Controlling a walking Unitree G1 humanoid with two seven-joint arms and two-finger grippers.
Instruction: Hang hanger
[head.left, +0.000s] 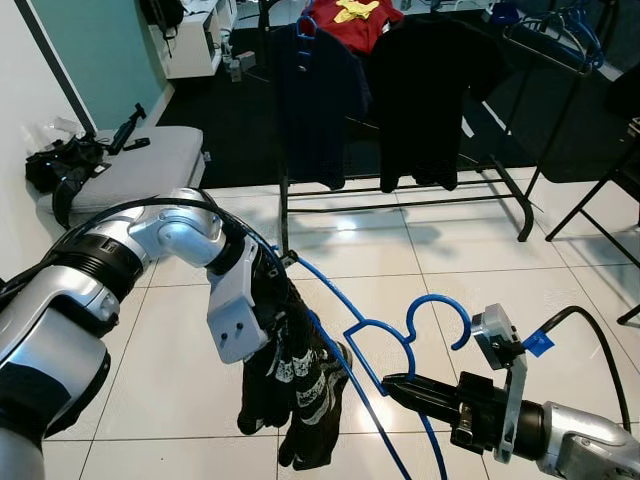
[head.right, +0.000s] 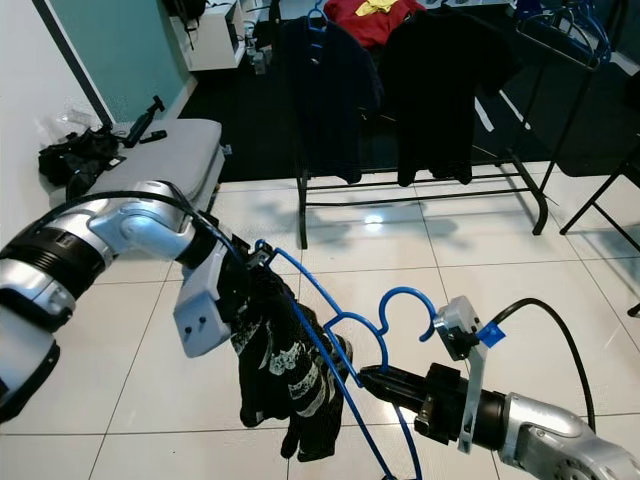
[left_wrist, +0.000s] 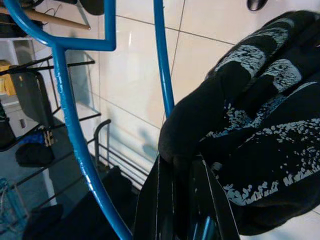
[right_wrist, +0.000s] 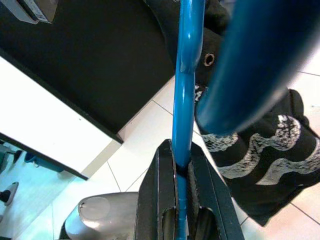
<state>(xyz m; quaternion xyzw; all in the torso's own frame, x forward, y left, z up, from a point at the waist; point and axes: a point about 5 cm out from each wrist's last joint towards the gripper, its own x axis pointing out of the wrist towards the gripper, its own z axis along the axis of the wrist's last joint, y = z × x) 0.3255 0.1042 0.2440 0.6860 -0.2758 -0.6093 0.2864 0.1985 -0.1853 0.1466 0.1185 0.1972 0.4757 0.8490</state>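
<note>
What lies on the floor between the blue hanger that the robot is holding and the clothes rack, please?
Bare white floor tiles, seen in both eye views, separate the blue hanger, held by the right gripper, from the clothes rack.

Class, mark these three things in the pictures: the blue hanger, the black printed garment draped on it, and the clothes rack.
blue hanger (head.left: 440, 305), left eye view, on the curved hook.
black printed garment (head.left: 300, 395), left eye view, on its bunched middle.
clothes rack (head.left: 400, 205), left eye view, on the lower crossbar.
</note>
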